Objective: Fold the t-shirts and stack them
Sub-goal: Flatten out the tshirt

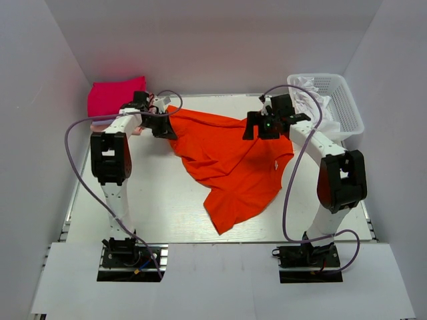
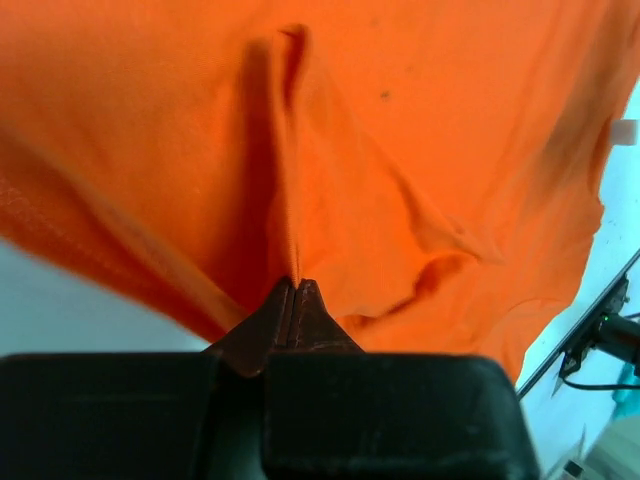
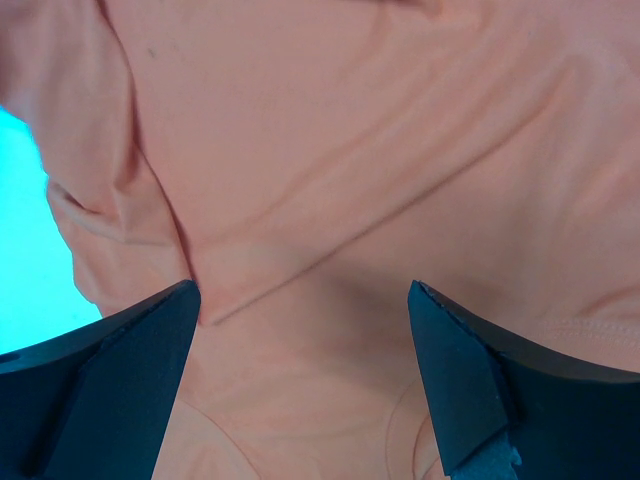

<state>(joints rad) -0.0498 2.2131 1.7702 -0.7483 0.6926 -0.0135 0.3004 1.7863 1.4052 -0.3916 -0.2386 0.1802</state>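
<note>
The left gripper (image 2: 296,290) is clamped on a thin ridge of the orange-red t-shirt (image 1: 230,163); the right gripper (image 3: 305,295) hovers over the cloth with fingers apart, gripping nothing; a pull from the left alone would likely drag the shirt lopsided and bunch it, or the slim pinch could slip; the shirt lies crumpled mid-table, its long axis diagonal from far left to the near centre (collar end unclear).

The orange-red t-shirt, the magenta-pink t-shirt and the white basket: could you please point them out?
orange-red t-shirt (image 1: 230,160), top external view, cloth's middle.
magenta-pink t-shirt (image 1: 113,99), top external view, folded top.
white basket (image 1: 348,108), top external view, right wall.
</note>
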